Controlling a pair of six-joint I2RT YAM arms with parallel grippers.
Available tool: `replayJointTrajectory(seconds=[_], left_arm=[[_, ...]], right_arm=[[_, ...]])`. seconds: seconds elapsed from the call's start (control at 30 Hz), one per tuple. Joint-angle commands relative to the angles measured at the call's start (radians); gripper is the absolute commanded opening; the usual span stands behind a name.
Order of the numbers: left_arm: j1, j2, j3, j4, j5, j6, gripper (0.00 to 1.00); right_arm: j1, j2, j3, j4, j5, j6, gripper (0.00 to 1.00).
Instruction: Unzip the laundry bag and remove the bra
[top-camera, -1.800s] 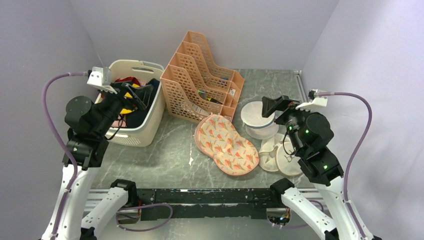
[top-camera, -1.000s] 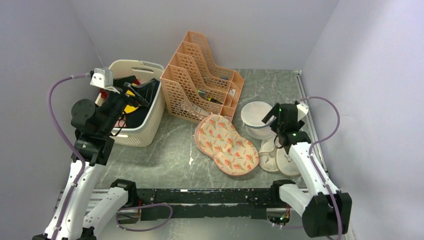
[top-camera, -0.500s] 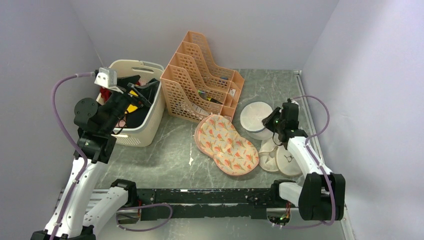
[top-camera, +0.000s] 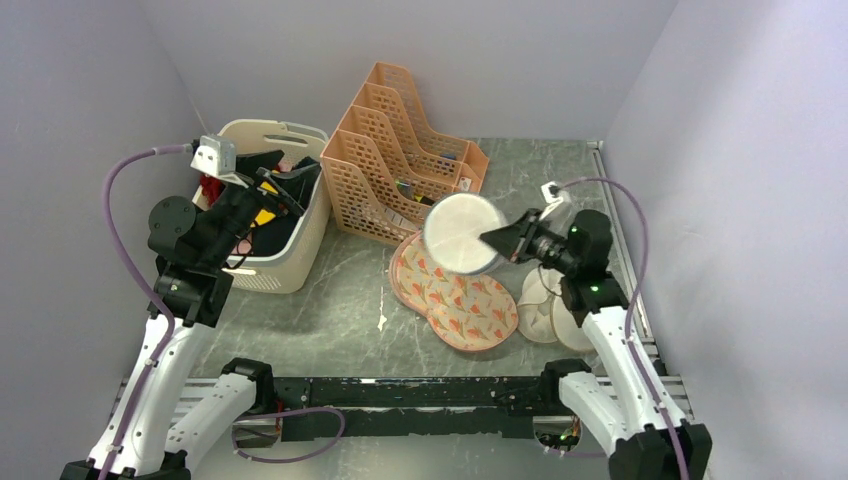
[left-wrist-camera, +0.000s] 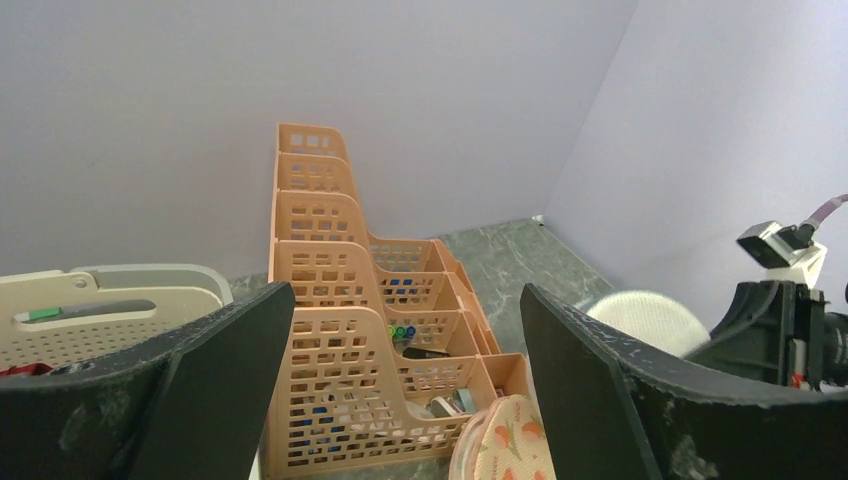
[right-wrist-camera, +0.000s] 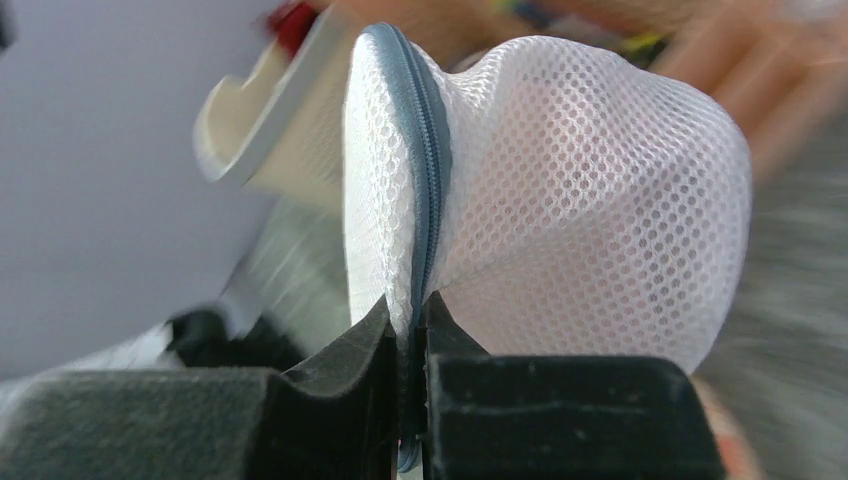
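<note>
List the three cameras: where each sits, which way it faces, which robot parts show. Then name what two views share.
Top external: above and behind the bases, looking down at the table; both arms show.
Left wrist: on the left arm, facing the file rack; open left gripper shows.
Right wrist: looks along the right gripper, shut on the laundry bag at its zip.
Shared: all show the laundry bag.

Grey table (top-camera: 340, 300); basket (top-camera: 285, 272), organiser (top-camera: 368, 190), pad (top-camera: 462, 302)

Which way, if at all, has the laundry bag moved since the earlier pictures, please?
Yes. The laundry bag, gripped at its zip by the right pincer, has been carried left, toward the orange file rack and over the printed pad.
</note>
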Motion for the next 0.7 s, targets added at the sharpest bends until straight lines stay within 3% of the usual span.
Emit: replayJointTrajectory(seconds=[0.0,0.13,0.37,0.5,0.67], left_arm=[[-0.008,-0.001,-0.001,0.044,0.035,0.005,0.95],[-0.008,0.008,-0.003,0.046,0.040,0.004,0.95],[-0.008,0.031,-0.002,0.036,0.032,0.013,0.95],[-0.008,0.044,0.002,0.033,0.035,0.016,0.95],[-0.008,0.043,0.003,0.032,0.038,0.017,0.95]], right_arm=[[0.231,0.018,0.040,0.084,-0.173,0.082,0.03],[0.496,0.126,0.026,0.232,-0.097,0.163,0.03],[0.687,0.463,-0.013,0.606,-0.094,0.280,0.00],[0.680,0.568,-0.013,0.546,0.003,0.216,0.00],[0.581,0.524,-0.051,0.262,0.286,0.113,0.00]])
